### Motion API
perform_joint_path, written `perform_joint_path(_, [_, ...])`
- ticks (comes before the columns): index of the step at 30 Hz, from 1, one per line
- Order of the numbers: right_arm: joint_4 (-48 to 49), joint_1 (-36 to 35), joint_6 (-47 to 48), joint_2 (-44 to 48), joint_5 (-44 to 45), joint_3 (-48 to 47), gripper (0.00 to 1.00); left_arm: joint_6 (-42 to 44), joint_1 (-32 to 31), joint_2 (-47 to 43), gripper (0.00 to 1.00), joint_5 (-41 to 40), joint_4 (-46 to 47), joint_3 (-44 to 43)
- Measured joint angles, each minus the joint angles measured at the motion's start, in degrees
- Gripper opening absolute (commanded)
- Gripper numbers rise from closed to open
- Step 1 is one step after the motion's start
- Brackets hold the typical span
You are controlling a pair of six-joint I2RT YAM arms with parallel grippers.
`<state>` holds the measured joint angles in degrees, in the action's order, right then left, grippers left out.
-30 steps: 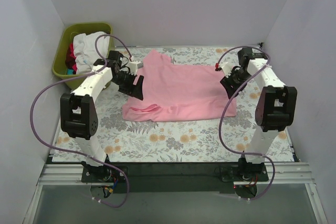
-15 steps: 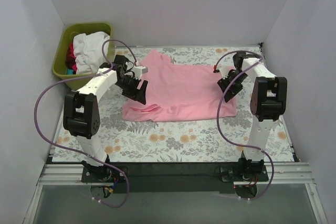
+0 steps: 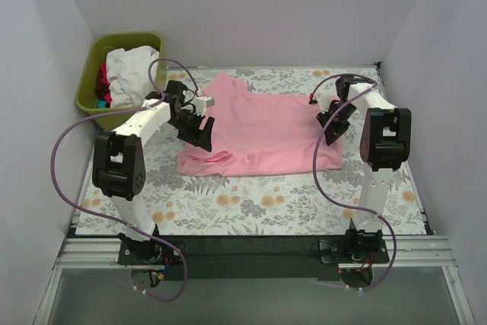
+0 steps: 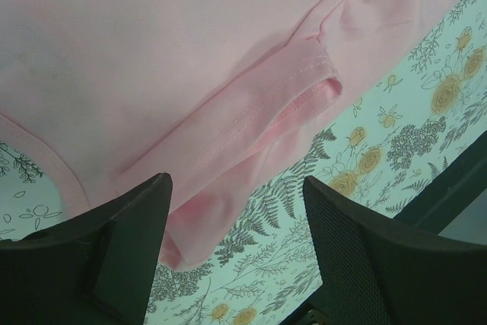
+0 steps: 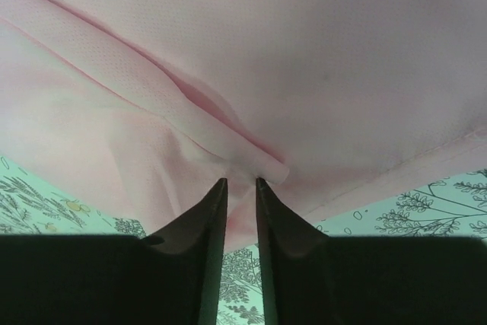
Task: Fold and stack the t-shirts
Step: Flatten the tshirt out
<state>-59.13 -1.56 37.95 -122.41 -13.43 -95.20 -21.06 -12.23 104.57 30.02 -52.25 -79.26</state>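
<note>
A pink t-shirt lies spread on the floral table cover, its bottom-left corner folded over. My left gripper hangs open over the shirt's left edge; in the left wrist view a folded sleeve hem lies just beyond its wide-apart fingers. My right gripper is at the shirt's right edge. In the right wrist view its fingers are almost together, with a pink fold at the tips.
A green bin stands at the back left, holding a white garment and other coloured clothes. Purple cables loop off both arms. White walls close in the table on the left, right and back.
My right gripper has moved down onto the shirt's right edge and its upper arm has swung inward. My left gripper has shifted slightly right over the shirt's left edge.
</note>
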Motion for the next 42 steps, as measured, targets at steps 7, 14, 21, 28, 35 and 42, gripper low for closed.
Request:
perform_joint_path(7, [0.5, 0.0, -0.5, 0.5, 0.0, 0.0, 0.01, 0.1, -1.0, 0.0, 0.67, 0.0, 0.0, 0.0])
perform_joint_path(14, [0.6, 0.1, 0.0, 5.5, 0.2, 1.0, 0.01, 0.1, -1.9, 0.2, 0.66, 0.0, 0.0, 0.0])
perform_joint_path(21, [0.8, 0.4, -0.8, 5.6, 1.4, 1.0, 0.38, 0.1, -2.4, 0.5, 0.67, 0.0, 0.0, 0.0])
perform_joint_path(28, [1.4, 0.4, -1.7, 3.1, 1.6, 1.0, 0.39, 0.1, -2.6, 1.2, 0.67, -0.3, 0.2, 0.0])
perform_joint_path(35, [2.4, 0.4, -2.3, 0.6, 1.6, 1.0, 0.38, 0.1, -2.6, 1.2, 0.68, -0.7, 0.5, 0.2])
perform_joint_path(42, [2.6, 0.4, -3.0, -0.3, 1.5, 0.9, 0.16, 0.0, -2.8, 1.2, 0.68, -0.9, 0.6, 0.5])
